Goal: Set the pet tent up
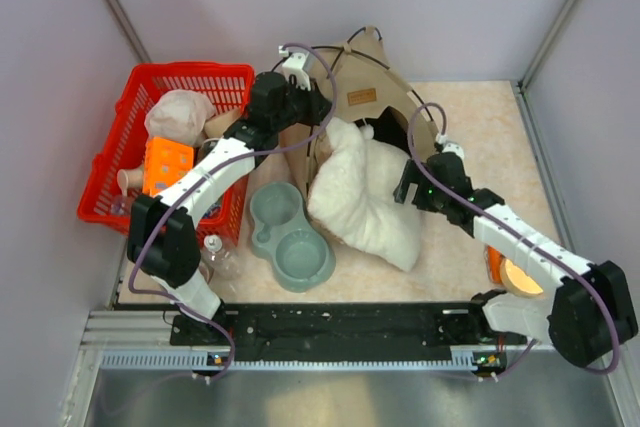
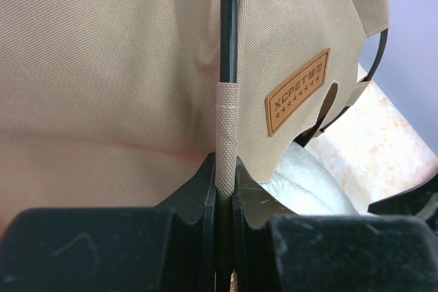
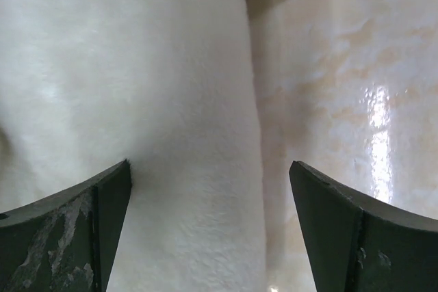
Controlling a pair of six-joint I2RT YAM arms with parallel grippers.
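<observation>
The pet tent (image 1: 365, 77) lies at the back of the table, tan fabric with a brown label patch (image 1: 361, 96) and thin dark poles. My left gripper (image 1: 318, 107) is at its left side. In the left wrist view this gripper (image 2: 226, 176) is shut on the tent's pole (image 2: 228, 18) where it enters a tan woven sleeve (image 2: 226, 121), beside the label (image 2: 298, 90). My right gripper (image 1: 405, 185) is open at the right edge of the fluffy white cushion (image 1: 360, 197). In the right wrist view its fingers (image 3: 102, 210) straddle the cushion's edge (image 3: 137, 66) without gripping it.
A red basket (image 1: 110, 162) holding several items stands at the left. A grey double pet bowl (image 1: 285, 237) sits to the left of the cushion, with a clear plastic bottle (image 1: 218, 252) to its left. An orange object (image 1: 515, 272) lies under the right arm. Walls enclose the table.
</observation>
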